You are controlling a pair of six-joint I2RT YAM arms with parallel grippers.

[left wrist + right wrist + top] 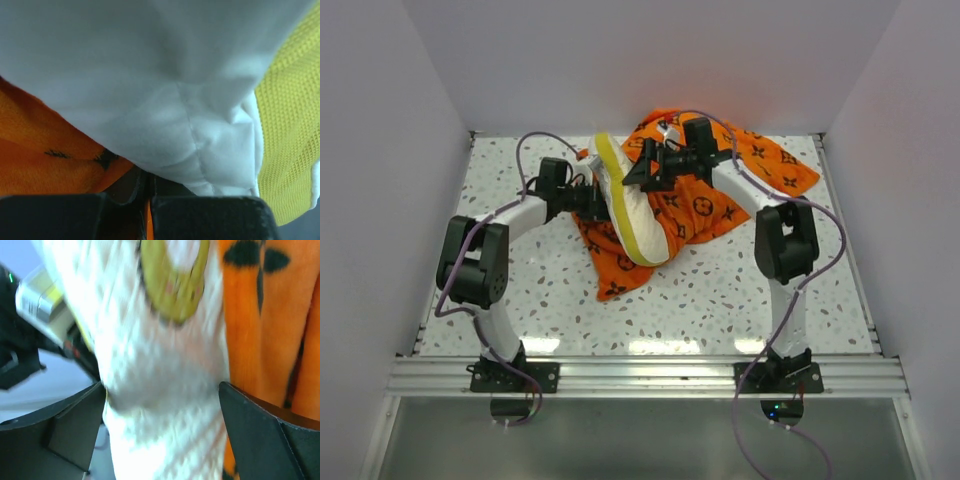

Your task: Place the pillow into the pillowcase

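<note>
Top external view shows us a speckled table [520, 290]. At left, the left gripper [598, 203] butts against the pillow [635, 215], jaws shut. A sliver of orange shows between them, but we cannot tell what they pinch. The pillow, cream and waffle-textured with a yellow knit band, stands on edge at centre. The right gripper [642, 170] straddles its far end, jaws wide apart. The pillowcase [760, 165], crumpled orange monogram cloth, lies under the pillow and spreads right and far.
</note>
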